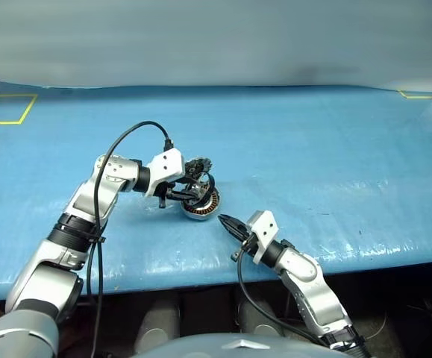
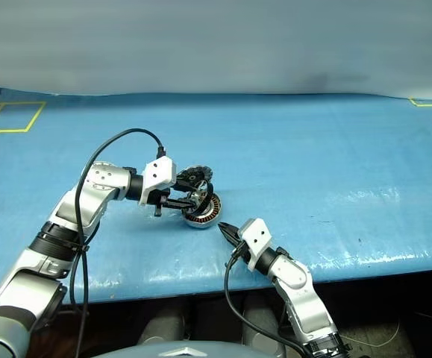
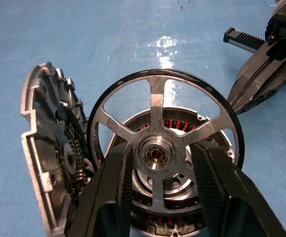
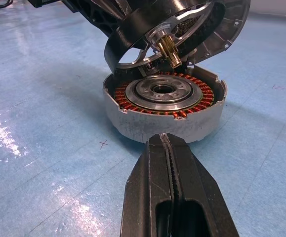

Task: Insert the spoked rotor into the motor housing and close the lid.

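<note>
We see the spoked rotor (image 3: pixel 158 148), a silvery wheel with a dark rim and a brass-coloured shaft at its hub, held tilted just above the motor housing (image 4: pixel 165 106), its lower edge close over the housing's far side and its shaft pointing down toward the silver hub without yet being seated. The housing sits flat on the blue surface (image 1: pixel 312 149), near its front edge and somewhat left of the middle, its ring of copper-orange windings open to view. Just behind and to the left of it the hinged lid (image 3: pixel 46 148), a grey metal cap with a notched edge, stands open and nearly upright. Our left claw (image 3: pixel 158 195) comes in from the left and pinches the rotor, one black finger on either side of the hub across the spokes. Our right claw (image 4: pixel 170 168) waits just to the near right of the housing, apart from it, its two fingers pressed together and pointing at the housing's wall, holding nothing.
</note>
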{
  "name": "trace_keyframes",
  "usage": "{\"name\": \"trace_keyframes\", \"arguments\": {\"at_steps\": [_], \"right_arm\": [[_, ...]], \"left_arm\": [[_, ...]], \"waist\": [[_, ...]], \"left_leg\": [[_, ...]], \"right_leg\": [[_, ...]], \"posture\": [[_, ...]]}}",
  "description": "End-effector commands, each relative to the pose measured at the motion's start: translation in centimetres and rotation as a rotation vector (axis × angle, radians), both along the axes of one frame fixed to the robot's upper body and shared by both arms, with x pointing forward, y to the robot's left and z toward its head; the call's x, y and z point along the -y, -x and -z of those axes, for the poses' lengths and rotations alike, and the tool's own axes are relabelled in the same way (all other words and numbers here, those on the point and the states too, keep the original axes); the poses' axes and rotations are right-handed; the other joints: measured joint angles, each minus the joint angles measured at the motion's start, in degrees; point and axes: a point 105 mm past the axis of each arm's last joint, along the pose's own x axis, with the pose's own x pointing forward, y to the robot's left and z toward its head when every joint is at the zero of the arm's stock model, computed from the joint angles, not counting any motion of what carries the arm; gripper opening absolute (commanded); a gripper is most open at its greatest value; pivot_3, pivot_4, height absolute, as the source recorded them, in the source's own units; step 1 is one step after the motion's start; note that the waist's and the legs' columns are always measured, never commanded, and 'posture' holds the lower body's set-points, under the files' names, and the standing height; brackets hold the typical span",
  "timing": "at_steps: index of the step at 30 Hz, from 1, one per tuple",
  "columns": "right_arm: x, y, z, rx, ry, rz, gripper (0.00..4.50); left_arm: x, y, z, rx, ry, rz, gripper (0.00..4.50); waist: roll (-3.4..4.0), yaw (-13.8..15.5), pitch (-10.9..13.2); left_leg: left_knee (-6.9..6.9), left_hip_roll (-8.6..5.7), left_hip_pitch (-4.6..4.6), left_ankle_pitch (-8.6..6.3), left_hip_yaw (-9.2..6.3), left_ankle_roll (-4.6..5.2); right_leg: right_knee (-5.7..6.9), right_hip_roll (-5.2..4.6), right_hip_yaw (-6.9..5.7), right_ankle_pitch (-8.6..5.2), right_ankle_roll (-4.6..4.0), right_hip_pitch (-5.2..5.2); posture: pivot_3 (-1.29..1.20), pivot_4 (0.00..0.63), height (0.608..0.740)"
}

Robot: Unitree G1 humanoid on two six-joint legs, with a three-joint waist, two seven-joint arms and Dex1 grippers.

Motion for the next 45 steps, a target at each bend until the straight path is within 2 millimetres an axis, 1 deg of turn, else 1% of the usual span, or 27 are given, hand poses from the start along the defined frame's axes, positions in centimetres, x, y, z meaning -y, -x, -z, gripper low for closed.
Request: {"name": "trace_keyframes", "arguments": {"at_steps": [1,5,12,16,24,39,41,42,45], "right_arm": [[-0.3,0.0,-0.8,0.036,-0.025,0.000,0.00],[-0.4,0.1,-0.7,0.035,-0.030,0.003,0.00],[-0.3,0.1,-0.6,0.031,-0.033,0.013,0.00],[0.0,0.1,-0.6,0.031,-0.031,0.022,0.00],[0.0,0.1,-0.5,0.030,-0.029,0.023,0.00],[0.1,0.1,-0.5,0.033,-0.027,0.041,0.00],[0.2,0.1,-0.5,0.034,-0.025,0.043,0.00],[0.2,0.1,-0.5,0.034,-0.024,0.044,0.00],[0.2,0.0,-0.6,0.035,-0.024,0.046,0.00]], "left_arm": [[0.2,-0.6,-1.6,0.059,0.002,0.022,1.55],[0.4,-0.9,-2.0,0.068,0.003,0.035,1.55],[0.9,-0.5,-1.5,0.046,-0.012,0.087,1.55],[0.6,-0.2,-1.2,0.026,-0.028,0.101,1.55],[0.0,0.1,-1.1,0.009,-0.064,0.124,1.55],[-0.3,-0.6,-0.2,0.034,-0.116,0.140,1.55],[-0.2,-0.5,-0.2,0.033,-0.113,0.156,2.21],[-0.2,-0.5,-0.2,0.034,-0.113,0.161,2.38],[-0.3,-1.1,-0.2,0.079,-0.119,0.125,3.35]], "waist": [[0.00,0.0,0.0],[0.00,0.0,0.0],[0.00,0.0,0.0],[0.00,0.0,0.0],[0.00,0.0,0.0],[0.00,0.0,0.0],[0.00,0.0,0.0],[0.00,0.0,0.0],[0.00,0.0,0.0]], "left_leg": [[0.00,0.00,0.00,0.00,0.00,0.00],[0.00,0.00,-0.01,0.00,0.00,0.00],[0.00,0.00,-0.03,0.00,0.00,0.00],[0.00,0.00,-0.04,0.00,0.00,0.00],[0.00,0.00,-0.04,0.00,0.00,0.00],[0.01,0.00,-0.04,0.00,0.00,0.00],[0.02,0.00,-0.03,0.00,0.00,0.00],[0.02,0.00,-0.03,0.00,0.00,0.01],[0.01,0.00,-0.04,0.00,-0.01,0.01]], "right_leg": [[0.00,0.00,0.00,0.00,0.00,0.00],[-0.01,0.00,0.00,0.00,0.00,-0.01],[-0.01,0.00,0.00,0.00,0.00,-0.02],[-0.01,0.00,0.00,0.00,0.00,-0.03],[0.00,0.01,0.00,0.00,0.00,-0.04],[0.00,0.01,0.00,0.00,0.00,-0.02],[0.00,0.01,0.00,0.00,0.00,-0.02],[0.00,0.01,0.00,0.00,0.00,-0.02],[0.00,0.01,0.00,0.00,0.00,-0.03]], "posture": [[0.00,0.150,0.740],[0.00,0.150,0.740],[0.00,0.150,0.740],[0.00,0.150,0.740],[0.00,0.150,0.740],[0.00,0.150,0.740],[0.00,0.150,0.740],[0.00,0.150,0.740],[0.00,0.150,0.740]]}}
